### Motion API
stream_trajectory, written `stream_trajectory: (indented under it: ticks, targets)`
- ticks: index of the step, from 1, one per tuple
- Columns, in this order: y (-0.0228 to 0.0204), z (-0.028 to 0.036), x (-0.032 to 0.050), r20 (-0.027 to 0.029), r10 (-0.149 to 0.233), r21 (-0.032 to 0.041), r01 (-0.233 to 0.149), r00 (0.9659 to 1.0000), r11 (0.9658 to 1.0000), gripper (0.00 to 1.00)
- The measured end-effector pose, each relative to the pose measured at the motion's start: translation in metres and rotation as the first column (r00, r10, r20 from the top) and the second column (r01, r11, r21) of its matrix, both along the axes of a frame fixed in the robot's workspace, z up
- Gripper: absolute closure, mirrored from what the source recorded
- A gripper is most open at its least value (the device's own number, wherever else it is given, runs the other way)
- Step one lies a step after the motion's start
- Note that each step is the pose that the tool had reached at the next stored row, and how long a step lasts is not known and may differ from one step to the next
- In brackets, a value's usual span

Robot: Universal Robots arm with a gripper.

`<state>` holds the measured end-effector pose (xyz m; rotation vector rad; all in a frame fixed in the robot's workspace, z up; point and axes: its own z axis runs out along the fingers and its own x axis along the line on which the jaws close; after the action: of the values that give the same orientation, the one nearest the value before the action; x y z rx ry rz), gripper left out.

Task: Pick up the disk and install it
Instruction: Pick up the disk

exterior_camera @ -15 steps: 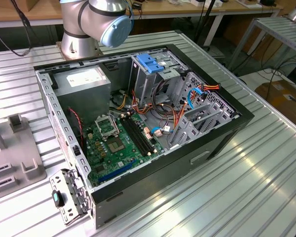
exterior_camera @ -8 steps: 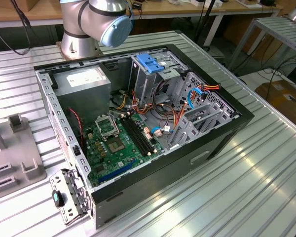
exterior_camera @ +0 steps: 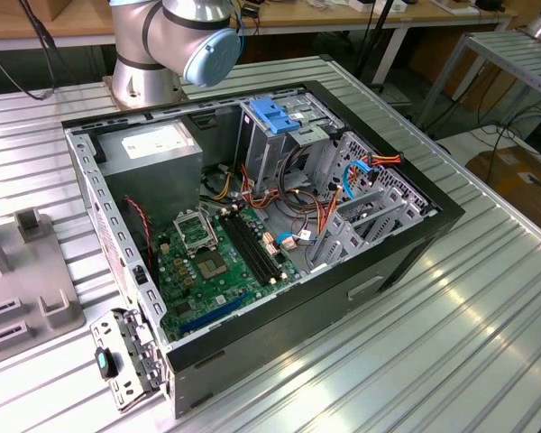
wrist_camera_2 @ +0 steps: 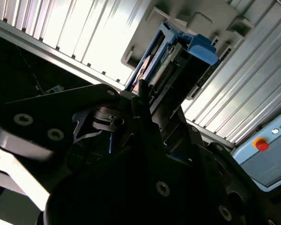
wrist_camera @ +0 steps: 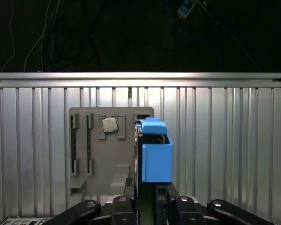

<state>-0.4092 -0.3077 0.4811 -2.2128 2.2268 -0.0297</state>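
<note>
The disk was upright at the gripper, above one side edge of a grey holder, with its blue carrier frame facing the arm. Being upright left both flat faces free to be clasped from above, which lying flat would not allow. The gripper was right at the disk and in line with its thin body. Whether it was clamped on the disk or merely set around it could not be told.

A small processor chip sat in a recess near the holder's middle, with narrow slots toward the opposite side edge. The holder lay on a ribbed metal table.

The first wrist view gave this flat layout of the holder. The second wrist view looked along the gripper and gave the disk's dark side with its row of contacts, and beyond it a pale box with a red button.

The exterior view gave the destination. An open computer case lay on its side in the table's middle, well apart from a grey fixture at the table edge on the exterior view's left. Inside the case were a metal drive cage topped by a light-blue bracket and a green motherboard. The arm's base stood at the table's far edge.
</note>
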Motion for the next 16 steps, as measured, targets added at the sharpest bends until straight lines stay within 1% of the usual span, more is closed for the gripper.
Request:
stream_trajectory:
  ticks: [5,10,16]
  targets:
    - [0.0,0.0005,0.0,-0.0002,0.0,-0.0001,0.0,1.0,1.0,0.65]
    - [0.0,0.0041,0.0,0.0,0.0,0.0,0.0,1.0,1.0,0.65]
    - [0.0,0.0046,0.0001,-0.0002,0.0,-0.0001,0.0,1.0,1.0,0.65]
